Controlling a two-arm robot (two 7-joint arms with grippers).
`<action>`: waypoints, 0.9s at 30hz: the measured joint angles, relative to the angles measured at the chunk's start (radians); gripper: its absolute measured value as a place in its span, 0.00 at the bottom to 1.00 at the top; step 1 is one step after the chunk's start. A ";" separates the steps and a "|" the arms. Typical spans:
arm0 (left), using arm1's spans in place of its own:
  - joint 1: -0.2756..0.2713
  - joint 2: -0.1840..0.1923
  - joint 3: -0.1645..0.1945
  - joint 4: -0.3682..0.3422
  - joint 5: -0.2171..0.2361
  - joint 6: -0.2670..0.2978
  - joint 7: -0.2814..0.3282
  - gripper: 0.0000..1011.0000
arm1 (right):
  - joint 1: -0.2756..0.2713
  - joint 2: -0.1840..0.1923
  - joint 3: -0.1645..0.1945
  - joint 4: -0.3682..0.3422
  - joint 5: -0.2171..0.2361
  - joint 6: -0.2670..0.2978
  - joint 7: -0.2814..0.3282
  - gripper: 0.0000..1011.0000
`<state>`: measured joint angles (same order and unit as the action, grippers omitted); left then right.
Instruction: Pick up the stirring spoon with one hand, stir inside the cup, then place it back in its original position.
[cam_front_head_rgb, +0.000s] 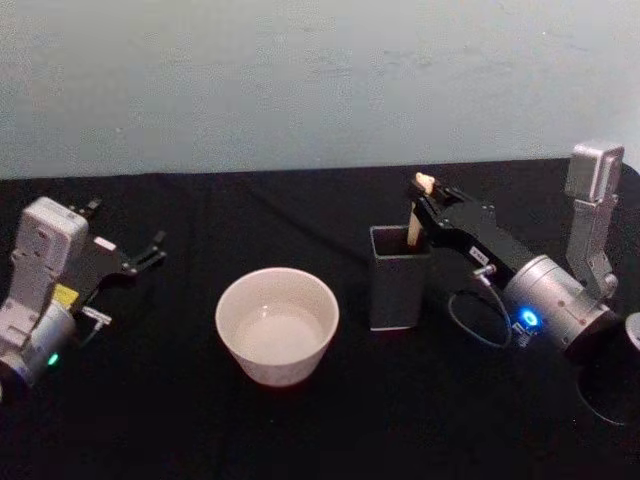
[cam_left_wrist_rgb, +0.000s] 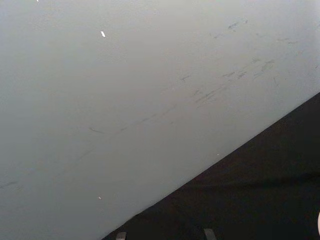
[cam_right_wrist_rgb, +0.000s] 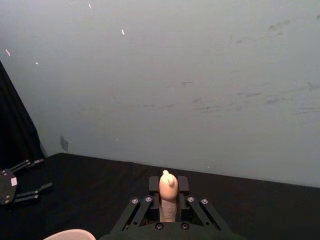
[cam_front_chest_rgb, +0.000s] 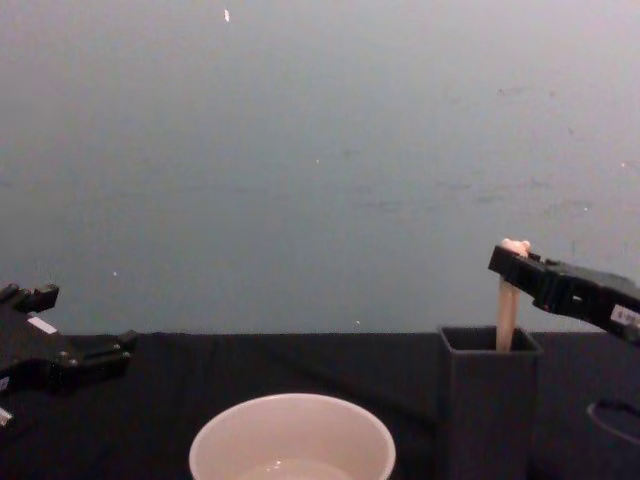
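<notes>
Near the black table's (cam_front_head_rgb: 200, 430) left edge the left gripper (cam_front_head_rgb: 130, 232) idles, jaws apart. Centre: the round, smooth cream cup (cam_front_head_rgb: 277, 325). Right of it, the matte grey square holder (cam_front_head_rgb: 398, 290) contains the stirring spoon (cam_front_head_rgb: 413, 230) (beige, bear-topped), with the right gripper (cam_front_head_rgb: 423, 202) clamped on its handle. Lifting, stirring and returning are done; only the release remains.

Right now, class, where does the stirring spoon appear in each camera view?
Head view: stirring spoon stands in the dark holder, right of the cup.
Right wrist view: the spoon, close up, gripped below its bear head by the right claw.
Chest view: the spoon at lower right, rising out of the holder.
Left wrist view: faces wall and table.
Shared landmark: the right claw clamped near the spoon's top.
</notes>
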<state>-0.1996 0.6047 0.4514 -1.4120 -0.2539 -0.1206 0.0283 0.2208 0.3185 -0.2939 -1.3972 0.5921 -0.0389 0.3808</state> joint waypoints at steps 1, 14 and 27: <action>0.000 0.000 0.000 0.000 0.000 0.000 0.000 0.99 | 0.001 0.000 0.000 0.001 -0.001 0.001 0.000 0.21; 0.000 0.000 0.000 0.000 0.000 0.000 0.000 0.99 | 0.001 -0.004 0.000 0.004 -0.008 0.011 -0.003 0.21; 0.000 0.000 0.000 0.000 0.000 0.000 0.000 0.99 | 0.000 -0.003 -0.001 0.002 -0.010 0.011 0.002 0.21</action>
<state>-0.1996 0.6047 0.4514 -1.4120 -0.2539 -0.1206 0.0283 0.2206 0.3159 -0.2952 -1.3949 0.5819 -0.0282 0.3830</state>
